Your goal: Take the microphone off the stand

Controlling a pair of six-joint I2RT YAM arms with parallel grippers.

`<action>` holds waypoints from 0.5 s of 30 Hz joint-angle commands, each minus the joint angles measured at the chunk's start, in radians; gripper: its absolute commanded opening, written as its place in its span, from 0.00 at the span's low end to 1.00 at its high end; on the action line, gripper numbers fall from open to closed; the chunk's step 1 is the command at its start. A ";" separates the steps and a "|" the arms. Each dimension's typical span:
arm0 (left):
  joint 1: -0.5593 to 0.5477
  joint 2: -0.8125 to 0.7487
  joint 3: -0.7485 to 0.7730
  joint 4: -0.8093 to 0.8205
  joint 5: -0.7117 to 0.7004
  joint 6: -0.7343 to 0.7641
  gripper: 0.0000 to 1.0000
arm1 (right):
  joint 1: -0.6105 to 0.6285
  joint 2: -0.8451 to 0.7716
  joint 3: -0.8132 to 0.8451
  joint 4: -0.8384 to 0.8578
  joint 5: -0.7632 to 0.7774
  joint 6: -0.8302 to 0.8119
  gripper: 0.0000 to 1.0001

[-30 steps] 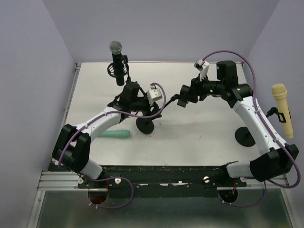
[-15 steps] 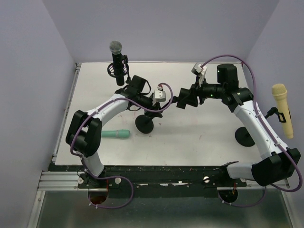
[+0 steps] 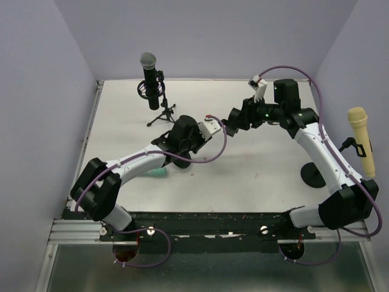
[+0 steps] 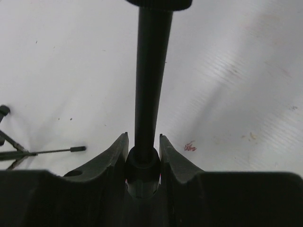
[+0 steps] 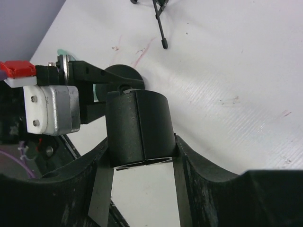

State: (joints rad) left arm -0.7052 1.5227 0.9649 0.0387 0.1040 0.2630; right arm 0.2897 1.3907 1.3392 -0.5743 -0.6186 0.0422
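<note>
A teal microphone (image 3: 157, 174) lies flat on the table, mostly hidden under my left arm. Just beyond it is a black stand whose round base (image 5: 121, 74) shows in the right wrist view. My left gripper (image 3: 183, 141) (image 4: 143, 140) is shut on the stand's thin black pole (image 4: 150, 71), low on the shaft. My right gripper (image 3: 233, 120) (image 5: 142, 140) is shut on a black cylindrical holder (image 5: 139, 127), which is raised above the table near the left gripper. Whether holder and pole are joined cannot be seen.
A black microphone (image 3: 149, 78) stands on a tripod stand (image 3: 163, 114) at the back left; one tripod leg (image 4: 52, 151) lies left of my left gripper. A yellow microphone (image 3: 361, 140) sits on a stand with a round base (image 3: 313, 174) at the right edge.
My left gripper has closed on the stand's pole, and the left arm has swung toward the table's middle over the stand base. The right gripper shifted only slightly, still holding the black holder.
</note>
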 commanded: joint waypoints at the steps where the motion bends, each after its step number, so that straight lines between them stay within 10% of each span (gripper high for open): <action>1: -0.016 0.024 0.052 0.046 -0.319 -0.296 0.00 | -0.009 0.045 0.005 -0.061 0.053 0.125 0.01; 7: -0.014 0.014 0.061 -0.036 -0.057 -0.239 0.05 | -0.009 0.036 0.017 -0.056 0.097 0.047 0.01; 10: 0.009 0.016 0.118 -0.153 0.072 -0.182 0.52 | -0.011 0.027 0.009 -0.041 0.099 0.028 0.01; 15: 0.091 -0.018 0.163 -0.253 0.499 -0.050 0.77 | -0.009 -0.001 0.005 -0.041 0.076 -0.078 0.01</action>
State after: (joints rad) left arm -0.6769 1.5429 1.0760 -0.1062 0.1833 0.1055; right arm 0.2760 1.4136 1.3514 -0.5735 -0.5991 0.1028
